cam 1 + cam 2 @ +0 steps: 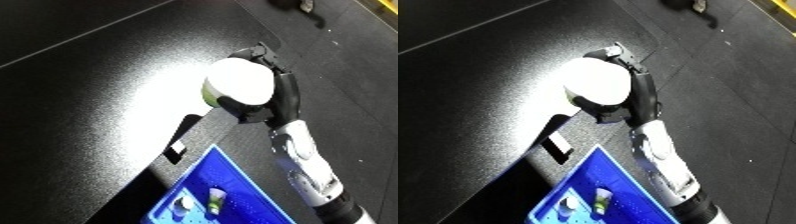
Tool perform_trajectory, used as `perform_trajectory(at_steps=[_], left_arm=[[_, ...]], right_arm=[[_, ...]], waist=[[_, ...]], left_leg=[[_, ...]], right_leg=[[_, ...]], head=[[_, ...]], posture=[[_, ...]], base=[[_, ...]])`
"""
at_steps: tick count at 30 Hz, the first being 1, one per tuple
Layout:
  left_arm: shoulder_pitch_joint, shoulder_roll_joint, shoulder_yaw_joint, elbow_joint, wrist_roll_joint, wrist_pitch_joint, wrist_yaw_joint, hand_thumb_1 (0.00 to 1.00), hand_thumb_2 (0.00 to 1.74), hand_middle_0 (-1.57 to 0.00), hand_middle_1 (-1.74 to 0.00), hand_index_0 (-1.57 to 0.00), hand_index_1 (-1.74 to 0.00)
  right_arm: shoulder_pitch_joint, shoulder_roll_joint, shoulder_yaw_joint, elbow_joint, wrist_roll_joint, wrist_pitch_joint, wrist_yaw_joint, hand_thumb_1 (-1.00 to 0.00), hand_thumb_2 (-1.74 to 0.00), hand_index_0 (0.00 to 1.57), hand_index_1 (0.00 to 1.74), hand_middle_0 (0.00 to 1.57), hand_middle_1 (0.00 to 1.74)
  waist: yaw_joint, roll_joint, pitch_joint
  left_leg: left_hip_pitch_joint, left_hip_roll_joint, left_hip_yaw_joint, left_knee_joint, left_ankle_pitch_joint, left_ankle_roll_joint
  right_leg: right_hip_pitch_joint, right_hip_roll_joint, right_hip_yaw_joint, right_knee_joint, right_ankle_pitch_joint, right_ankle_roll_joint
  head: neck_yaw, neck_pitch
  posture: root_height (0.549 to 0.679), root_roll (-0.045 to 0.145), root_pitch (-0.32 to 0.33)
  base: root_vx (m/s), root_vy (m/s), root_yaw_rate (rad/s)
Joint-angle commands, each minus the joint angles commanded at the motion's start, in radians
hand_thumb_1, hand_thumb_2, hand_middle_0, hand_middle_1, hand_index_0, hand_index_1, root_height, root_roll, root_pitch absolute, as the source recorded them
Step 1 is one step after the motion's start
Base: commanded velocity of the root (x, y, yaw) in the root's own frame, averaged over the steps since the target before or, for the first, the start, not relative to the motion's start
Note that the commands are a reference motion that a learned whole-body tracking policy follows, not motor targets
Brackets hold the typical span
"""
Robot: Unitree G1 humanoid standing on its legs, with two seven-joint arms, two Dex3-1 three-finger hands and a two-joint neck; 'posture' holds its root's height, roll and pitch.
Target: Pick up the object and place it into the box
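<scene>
My right hand [277, 97] is shut on a round white object with a pale green side [236, 83], fingers and thumb curled round it. It is held above the black table [80, 90], near the table's edge. The blue bin [218, 192] sits at the bottom of the view, below and to the left of the hand, with a few small items inside. The white and silver forearm [306, 167] comes in from the lower right. My left hand does not show in either view.
A white label [176, 148] is stuck on the table's dark side partway along its edge. Dark floor fills the right side, with a yellow line [776, 15] and a dark shape at the top right.
</scene>
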Motion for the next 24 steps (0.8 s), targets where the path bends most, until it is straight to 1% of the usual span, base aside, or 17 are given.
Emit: perform_trajectory(at_steps=[1,2,3,6,8,11,14,17,20,24], left_arm=[[0.002,-0.002,0.000,0.007,-0.010,-0.009,-0.011,0.00,0.00,0.00,0.00,0.00,0.00],[0.002,-0.002,0.000,0.007,-0.010,-0.009,-0.011,0.00,0.00,0.00,0.00,0.00,0.00],[0.002,-0.003,0.002,0.013,-0.019,-0.015,-0.021,0.00,0.00,0.00,0.00,0.00,0.00],[0.003,-0.005,0.006,0.019,-0.027,-0.019,-0.030,0.00,0.00,0.00,0.00,0.00,0.00],[0.003,-0.008,0.007,0.022,-0.029,-0.020,-0.032,0.00,0.00,0.00,0.00,0.00,0.00],[0.004,-0.010,0.010,0.019,-0.024,-0.019,-0.030,0.00,0.00,0.00,0.00,0.00,0.00],[0.005,-0.007,0.012,0.009,-0.018,-0.012,-0.030,0.00,0.00,0.00,0.00,0.00,0.00],[0.002,-0.004,0.010,0.004,-0.013,-0.006,-0.031,0.00,0.00,0.00,0.00,0.00,0.00],[-0.005,-0.002,0.002,0.002,-0.012,0.000,-0.030,0.00,0.00,0.00,0.00,0.00,0.00],[-0.012,0.001,-0.011,-0.001,-0.007,0.009,-0.027,0.00,0.00,0.00,0.00,0.00,0.00]], right_arm=[[0.026,0.001,-0.032,0.021,0.017,-0.041,-0.011,-0.95,-1.65,1.49,1.65,1.49,1.65],[0.026,0.001,-0.032,0.021,0.017,-0.041,-0.011,-0.95,-1.65,1.49,1.65,1.49,1.65],[0.048,0.002,-0.061,0.044,0.030,-0.082,-0.020,-0.95,-1.65,1.49,1.65,1.49,1.65],[0.083,0.008,-0.097,0.086,0.051,-0.143,-0.024,-0.95,-1.65,1.49,1.65,1.49,1.65],[0.109,0.012,-0.116,0.126,0.056,-0.175,-0.019,-0.95,-1.65,1.49,1.65,1.49,1.65],[0.144,0.009,-0.127,0.209,0.018,-0.202,-0.015,-0.95,-1.65,1.49,1.65,1.49,1.65],[0.164,-0.002,-0.110,0.300,-0.019,-0.212,-0.018,-0.95,-1.65,1.49,1.65,1.49,1.65],[0.166,-0.007,-0.079,0.392,-0.004,-0.207,0.001,-0.95,-1.65,1.49,1.65,1.49,1.65],[0.154,-0.010,-0.040,0.492,0.024,-0.187,0.053,-0.95,-1.65,1.49,1.65,1.49,1.65],[0.131,-0.020,0.019,0.624,0.037,-0.130,0.106,-0.95,-1.65,1.49,1.65,1.49,1.65]], waist=[[-0.012,0.009,0.001],[-0.012,0.009,0.001],[-0.023,0.018,0.003],[-0.037,0.029,0.004],[-0.044,0.034,0.005],[-0.049,0.039,0.008],[-0.051,0.046,0.012],[-0.052,0.053,0.017],[-0.049,0.062,0.021],[-0.041,0.074,0.021]], left_leg=[[0.009,-0.005,0.005,-0.012,0.002,0.0009],[0.009,-0.005,0.005,-0.012,0.002,0.0009],[0.015,-0.010,0.008,-0.022,0.005,0.0018],[0.021,-0.015,0.012,-0.030,0.007,0.0038],[0.023,-0.017,0.015,-0.032,0.006,0.0054],[0.022,-0.020,0.016,-0.031,0.006,0.0077],[0.018,-0.023,0.013,-0.031,0.008,0.0105],[0.016,-0.027,0.011,-0.034,0.011,0.0123],[0.016,-0.030,0.009,-0.038,0.016,0.0109],[0.019,-0.032,0.006,-0.043,0.021,0.0074]], right_leg=[[0.000,0.0050,0.007,-0.010,0.004,0.0016],[0.000,0.0050,0.007,-0.010,0.004,0.0016],[-0.002,0.0103,0.014,-0.018,0.007,0.0032],[-0.004,0.0173,0.024,-0.025,0.012,0.0053],[-0.005,0.0210,0.028,-0.029,0.015,0.0068],[-0.009,0.0255,0.033,-0.033,0.020,0.0079],[-0.015,0.0306,0.038,-0.037,0.024,0.0074],[-0.020,0.0343,0.042,-0.042,0.029,0.0063],[-0.019,0.0335,0.045,-0.048,0.033,0.0051],[-0.013,0.0277,0.047,-0.062,0.037,0.0037]], head=[[0.006,-0.006],[0.006,-0.006],[0.014,-0.014],[0.023,-0.027],[0.025,-0.033],[0.032,-0.040],[0.045,-0.056],[0.063,-0.062],[0.086,-0.070],[0.127,-0.079]], posture=[[0.639,0.066,-0.005],[0.639,0.066,-0.005],[0.640,0.066,-0.001],[0.640,0.067,0.002],[0.641,0.067,0.004],[0.641,0.067,0.007],[0.641,0.067,0.011],[0.641,0.067,0.014],[0.642,0.068,0.014],[0.643,0.070,0.013]], base=[[0.003,0.060,-0.159],[0.003,0.060,-0.159],[0.005,0.058,-0.149],[0.012,0.042,-0.130],[0.011,0.022,-0.094],[-0.006,0.000,-0.057],[-0.027,-0.017,-0.037],[-0.032,-0.023,-0.027],[-0.024,-0.021,-0.017],[-0.009,-0.027,0.010]])
